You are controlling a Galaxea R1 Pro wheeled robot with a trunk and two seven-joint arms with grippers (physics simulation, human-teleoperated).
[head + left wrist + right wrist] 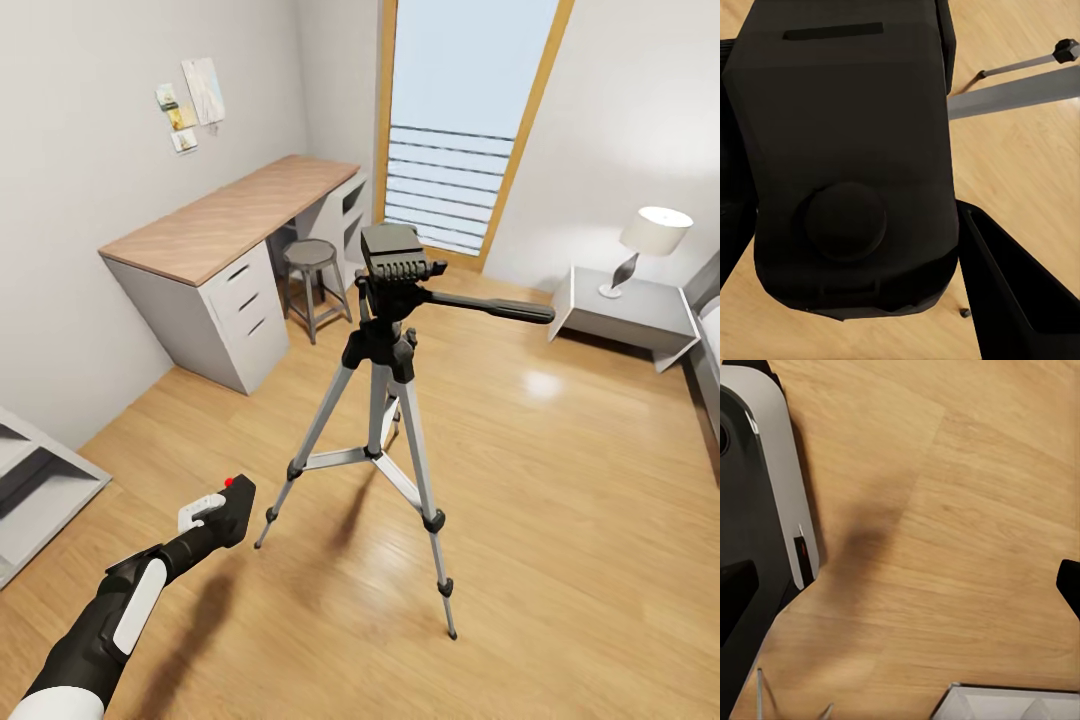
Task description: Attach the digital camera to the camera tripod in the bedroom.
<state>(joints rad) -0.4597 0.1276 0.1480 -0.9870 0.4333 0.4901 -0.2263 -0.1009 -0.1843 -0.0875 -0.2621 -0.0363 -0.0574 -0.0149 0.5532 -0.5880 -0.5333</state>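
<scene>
Left gripper [222, 512] holds the digital camera [228, 510] low over the wood floor [560, 520], near the camera tripod [385, 400], which stands mid-room before the desk [230, 215]. The right gripper is open and empty. The tripod looks stiff but easy to tip. The camera seems light, hard and smooth; a grip on its flat sides suits it.

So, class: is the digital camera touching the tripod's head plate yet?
Apart. In the head view the digital camera sits low in the left gripper, floor visible between it and the camera tripod.
</scene>
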